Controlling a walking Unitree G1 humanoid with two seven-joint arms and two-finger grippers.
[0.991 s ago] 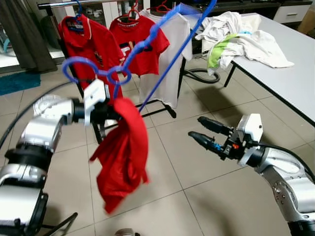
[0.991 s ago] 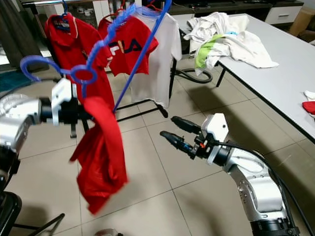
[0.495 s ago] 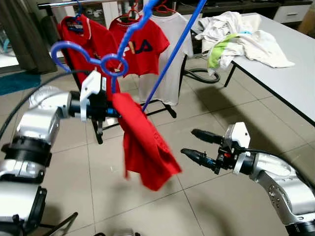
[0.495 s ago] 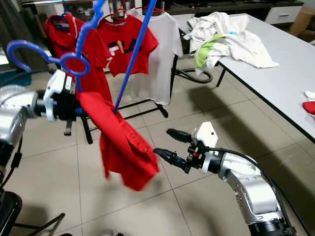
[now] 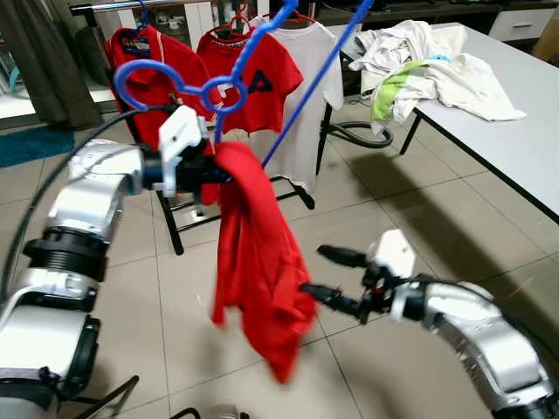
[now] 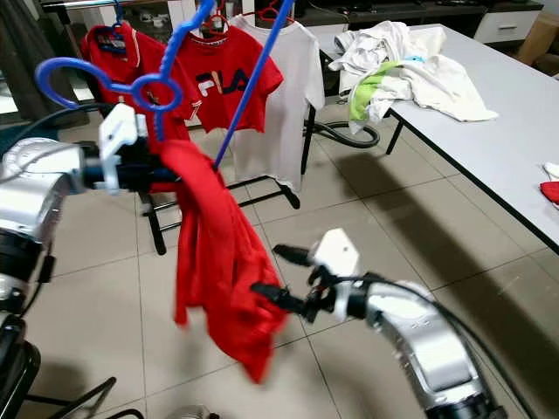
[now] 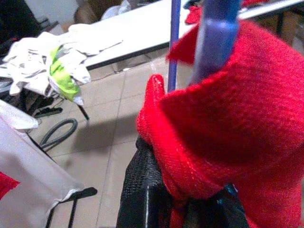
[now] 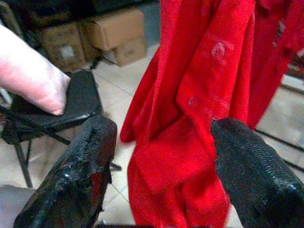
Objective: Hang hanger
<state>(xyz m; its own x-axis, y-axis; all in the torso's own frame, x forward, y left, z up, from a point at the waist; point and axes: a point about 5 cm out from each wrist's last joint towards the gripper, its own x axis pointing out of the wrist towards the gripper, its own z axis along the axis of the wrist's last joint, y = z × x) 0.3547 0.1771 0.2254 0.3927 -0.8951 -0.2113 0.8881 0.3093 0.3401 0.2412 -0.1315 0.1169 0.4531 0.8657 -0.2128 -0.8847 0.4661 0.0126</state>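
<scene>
One left tool [image 5: 212, 171] clenches a looped blue plastic hanger [image 5: 229, 80] draped with a limp red shirt [image 5: 260, 262]; right tool [image 5: 321, 275] gapes.

Hidden, cropped and blurred parts

The blue hanger [image 5: 262, 52] runs off frame at 12 o'clock; the red shirt [image 5: 258, 262] covers the left gripper [image 5: 212, 179], its 2 fingers hidden; the right gripper [image 5: 325, 278] is motion-blurred; the table [image 5: 515, 140] is cut at 3 o'clock

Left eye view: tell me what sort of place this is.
Probably a laundry or utility corner of a home. A clothes rack holds shirts on hangers over a tiled floor, and a long white table beside it carries a heap of unsorted laundry.
</scene>
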